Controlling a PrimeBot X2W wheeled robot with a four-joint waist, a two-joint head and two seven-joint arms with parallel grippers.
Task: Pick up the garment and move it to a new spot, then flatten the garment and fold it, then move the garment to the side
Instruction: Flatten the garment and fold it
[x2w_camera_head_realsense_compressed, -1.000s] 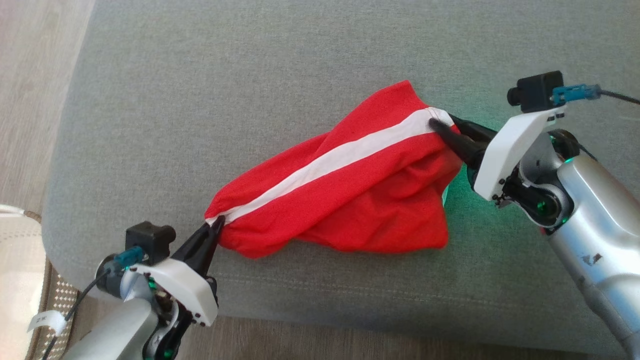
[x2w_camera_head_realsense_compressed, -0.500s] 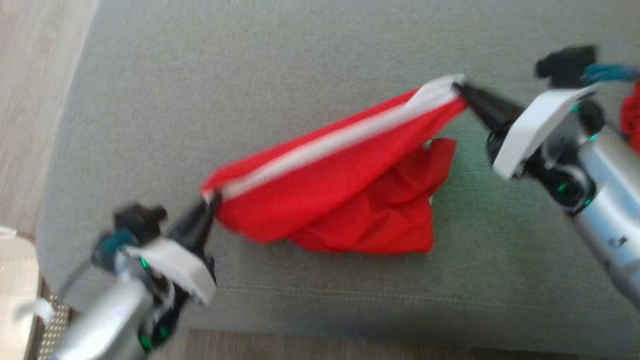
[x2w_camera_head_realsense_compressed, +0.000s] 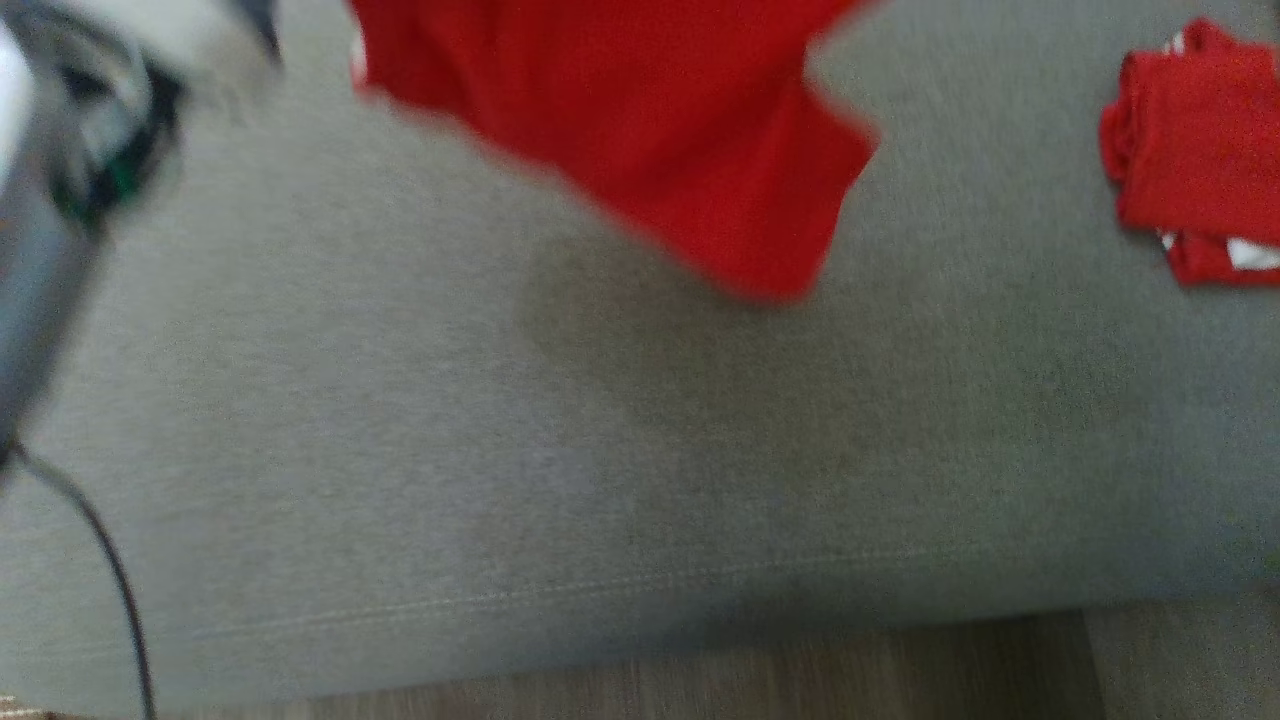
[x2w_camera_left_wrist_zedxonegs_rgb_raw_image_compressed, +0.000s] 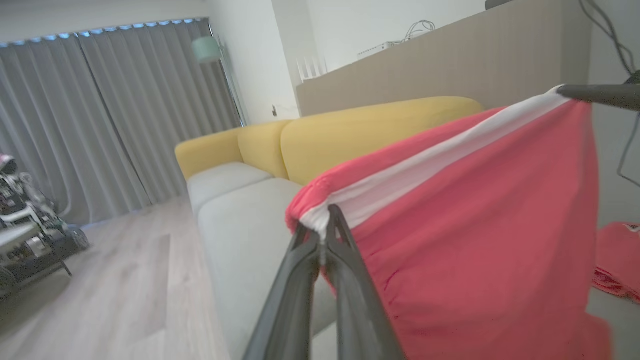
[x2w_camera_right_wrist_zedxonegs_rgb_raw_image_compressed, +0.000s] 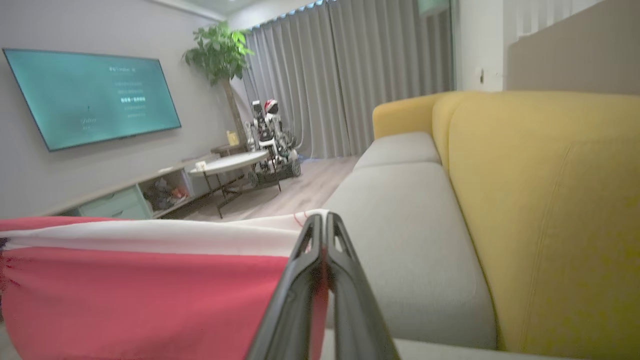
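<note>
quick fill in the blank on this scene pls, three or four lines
1. The left gripper and the right gripper are each shut on the garment by its band, which is ____.
2. The garment hangs over a ____ cushion.
3. The backrest is ____.
4. A second red garment lies on the cushion at the robot's ____.

Missing words: white; grey; yellow; right

We see the red garment (x2w_camera_head_realsense_compressed: 620, 120) hanging above the grey sofa seat (x2w_camera_head_realsense_compressed: 600, 450), stretched taut along its white band, lower corner drooping
</note>
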